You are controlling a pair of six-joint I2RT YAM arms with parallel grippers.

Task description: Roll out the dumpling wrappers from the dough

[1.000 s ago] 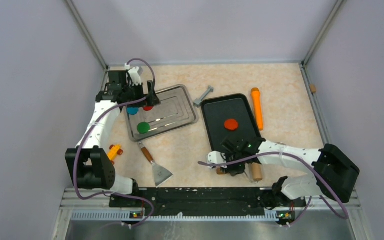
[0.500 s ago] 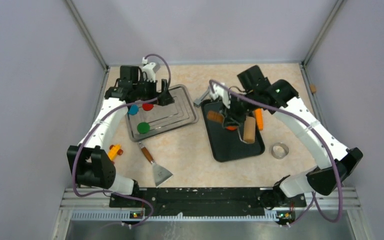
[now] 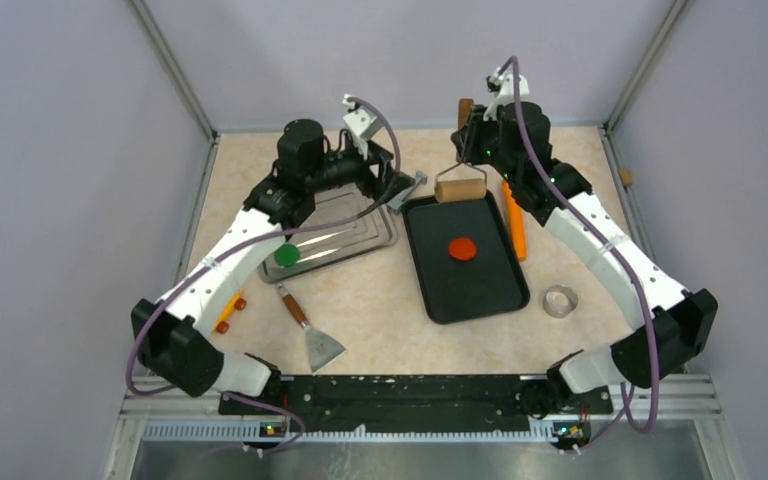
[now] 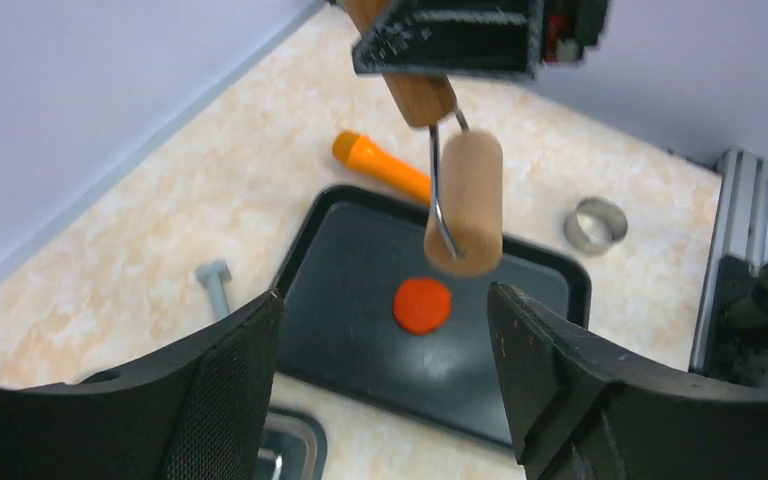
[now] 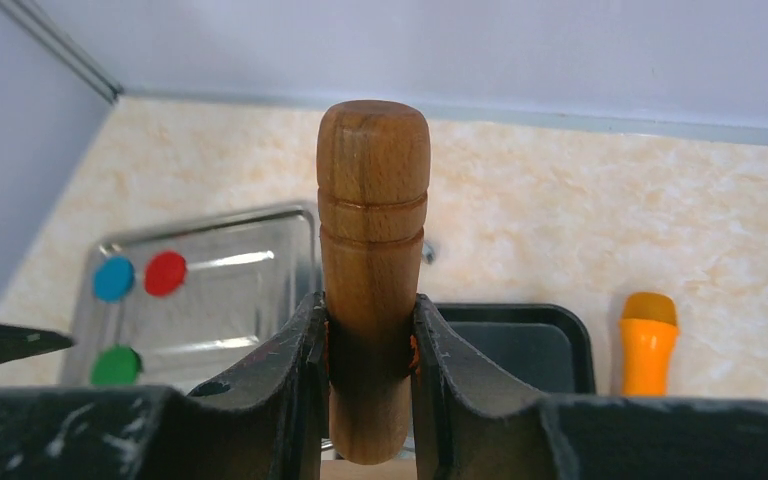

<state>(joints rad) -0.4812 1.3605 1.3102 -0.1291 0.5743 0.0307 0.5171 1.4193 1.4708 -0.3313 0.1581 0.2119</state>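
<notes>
The dough point(image 3: 461, 248) is a flat, roundish orange-red piece lying in the middle of the black tray point(image 3: 440, 290). My right gripper point(image 3: 467, 125) is shut on the wooden handle point(image 5: 373, 240) of a roller, and the barrel point(image 3: 460, 190) hangs above the tray's far edge. My left gripper point(image 3: 390, 180) stands open over the right end of the silver tray point(image 3: 360, 225), with nothing between its fingers point(image 4: 220, 390); it faces the roller. Blue point(image 5: 113, 279), red point(image 5: 165, 272) and green point(image 5: 115, 365) dumpling wrappers lie on the silver tray point(image 5: 240, 300).
An orange carrot-shaped toy point(image 3: 513, 215) lies right of the black tray, a metal ring cutter point(image 3: 559, 300) near its front right corner. A grey bolt point(image 3: 407, 192) sits between the trays. A scraper point(image 3: 310, 330) and a yellow toy point(image 3: 228, 305) lie front left.
The right arm has swung from the table's front to the back, carrying the roller up above the black tray's far edge. The left gripper has moved right across the silver tray.
</notes>
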